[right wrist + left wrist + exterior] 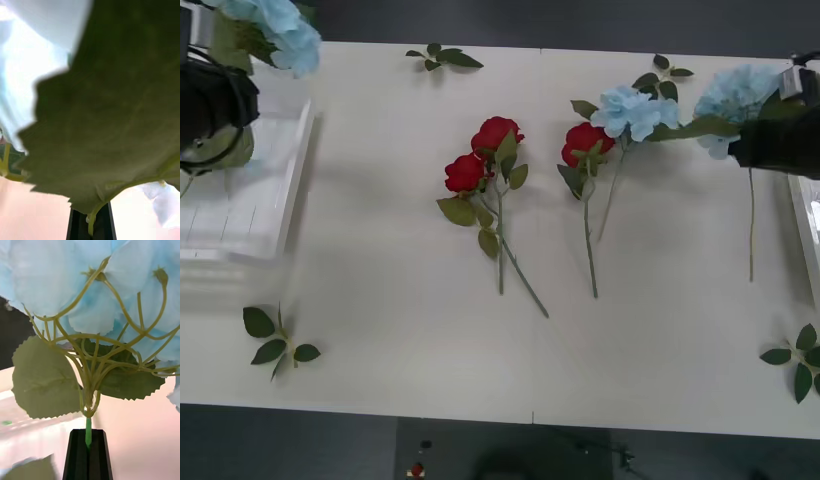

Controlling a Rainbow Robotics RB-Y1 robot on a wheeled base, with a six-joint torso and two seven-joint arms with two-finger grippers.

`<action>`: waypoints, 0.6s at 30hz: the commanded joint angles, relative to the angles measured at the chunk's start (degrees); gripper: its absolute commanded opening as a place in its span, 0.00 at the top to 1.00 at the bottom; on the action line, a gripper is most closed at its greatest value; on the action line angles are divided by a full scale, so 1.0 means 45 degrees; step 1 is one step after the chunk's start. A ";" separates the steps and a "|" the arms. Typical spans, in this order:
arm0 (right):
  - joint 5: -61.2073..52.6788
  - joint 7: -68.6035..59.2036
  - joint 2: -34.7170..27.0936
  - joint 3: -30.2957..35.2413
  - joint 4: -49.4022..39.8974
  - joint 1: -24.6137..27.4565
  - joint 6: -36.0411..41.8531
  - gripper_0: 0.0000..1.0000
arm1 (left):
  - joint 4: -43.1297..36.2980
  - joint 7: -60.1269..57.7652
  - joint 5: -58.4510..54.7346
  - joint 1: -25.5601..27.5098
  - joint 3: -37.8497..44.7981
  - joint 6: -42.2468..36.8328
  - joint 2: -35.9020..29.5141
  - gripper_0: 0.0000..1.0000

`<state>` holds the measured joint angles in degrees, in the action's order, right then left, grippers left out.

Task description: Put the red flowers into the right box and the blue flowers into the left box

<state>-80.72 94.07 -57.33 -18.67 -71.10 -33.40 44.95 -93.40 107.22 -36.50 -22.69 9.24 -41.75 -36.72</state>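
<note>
- Three red flowers (pixel 492 137) are counted lying on the table (pixel 380 330): a crossed pair at the centre and one (pixel 584 141) just to the right.
- Four blue flowers are counted: one (pixel 635 109) on the table touching that third rose, one (pixel 733 95) at the right gripper (pixel 780 140), one (pixel 280 28) at the left gripper (pixel 210 105), one in the left box.
- Four loose leaf sprigs (pixel 278 338) are scattered near the table edges.
- The left gripper is held over the left box (pixel 250 200), pinched onto the stem (pixel 88 431).
- The right gripper is held near the right box (pixel 808 225), pressed together on a stem (pixel 91 221), with a leaf (pixel 112 123) blocking its camera.
</note>
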 commanded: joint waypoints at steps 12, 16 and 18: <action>-0.8995 1.1147 -0.0541 0.3095 -0.2110 0.2129 0.2823 1.00 | -0.0397 0.0509 -0.0014 0.3089 0.3514 0.0039 -0.1158 0.99; -0.9854 1.3003 -0.0405 0.3056 -0.2852 0.2226 0.2725 1.00 | -0.0241 0.0509 0.0025 0.3128 0.3572 0.0039 -0.1158 0.57; -0.9952 1.3541 -0.0229 0.3056 -0.3203 0.2226 0.2491 1.00 | -0.0260 0.0509 -0.0072 0.3128 0.3494 0.0039 -0.1158 0.35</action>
<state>-124.61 152.24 -58.75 -5.85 -82.46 -23.11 57.36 -94.01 107.80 -36.63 -7.77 25.16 -41.75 -40.19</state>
